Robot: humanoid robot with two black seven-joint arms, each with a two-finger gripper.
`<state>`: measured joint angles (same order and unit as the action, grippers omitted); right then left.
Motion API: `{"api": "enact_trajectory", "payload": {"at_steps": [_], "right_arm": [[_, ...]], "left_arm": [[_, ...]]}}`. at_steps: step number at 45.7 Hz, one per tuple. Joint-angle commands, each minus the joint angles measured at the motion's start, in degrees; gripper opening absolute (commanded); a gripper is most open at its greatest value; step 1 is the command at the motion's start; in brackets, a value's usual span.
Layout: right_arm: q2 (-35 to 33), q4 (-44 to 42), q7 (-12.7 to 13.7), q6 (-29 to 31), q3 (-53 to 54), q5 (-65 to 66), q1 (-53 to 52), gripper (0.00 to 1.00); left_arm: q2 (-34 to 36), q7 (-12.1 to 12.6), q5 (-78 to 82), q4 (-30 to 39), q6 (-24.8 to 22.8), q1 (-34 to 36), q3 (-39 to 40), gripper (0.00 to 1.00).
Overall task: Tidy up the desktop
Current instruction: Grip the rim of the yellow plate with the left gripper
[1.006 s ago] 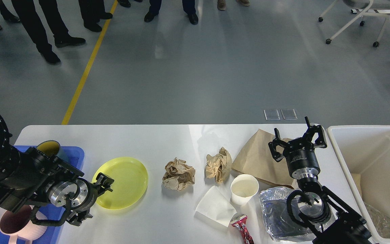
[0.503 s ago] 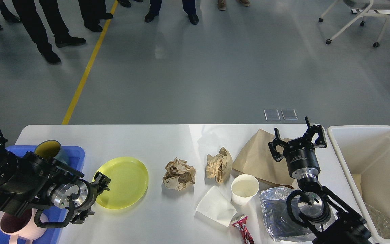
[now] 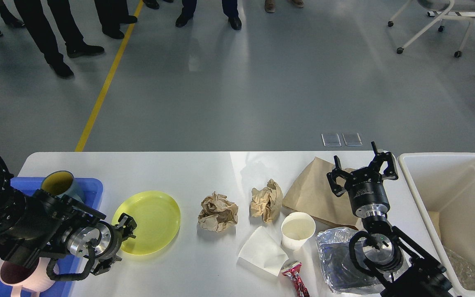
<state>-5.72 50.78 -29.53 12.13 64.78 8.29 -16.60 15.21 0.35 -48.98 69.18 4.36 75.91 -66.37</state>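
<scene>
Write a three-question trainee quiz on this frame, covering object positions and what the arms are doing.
1. True or false: the yellow plate lies inside the blue tray.
2. How many crumpled brown paper balls lie on the desktop?
3. The white paper cup stands: A) in the cream bin, B) upright on the desktop near the flat brown paper bag, C) on the plate.

Key:
1. False; it lies on the desktop beside the tray, by the left gripper.
2. Two.
3. B. The right gripper, jaws apart, is over the bag.
</scene>
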Motion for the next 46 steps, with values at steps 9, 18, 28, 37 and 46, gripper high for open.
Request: {"api": "enact_trajectory", "payload": {"at_steps": [9, 18, 28, 37, 46], "right_arm": [[0.0, 0.0, 0.0, 0.0, 0.0, 0.0, 0.0, 1.0], [0.0, 0.0, 0.0, 0.0, 0.0, 0.0, 0.0, 1.0], [0.0, 0.0, 0.0, 0.0, 0.0, 0.1, 0.0, 1.0], [0.0, 0.0, 0.0, 0.0, 0.0, 0.0, 0.0, 1.0], [0.0, 0.0, 0.0, 0.0, 0.0, 0.0, 0.0, 1.0]], "left_arm": [[-0.1, 0.2, -0.2, 0.0, -0.3, -0.1, 1.2, 0.36], [0.0, 0.3, -0.3, 0.0, -0.2, -0.2, 1.2, 0.28], [0.0, 0.4, -0.3, 0.1, -0.2, -0.3, 1.2, 0.24], [0.0, 0.4, -0.3, 0.2, -0.3, -0.8, 1.2, 0.17], [0.2, 0.5, -0.3, 0.4, -0.5, -0.8, 1.2, 0.03]]}}
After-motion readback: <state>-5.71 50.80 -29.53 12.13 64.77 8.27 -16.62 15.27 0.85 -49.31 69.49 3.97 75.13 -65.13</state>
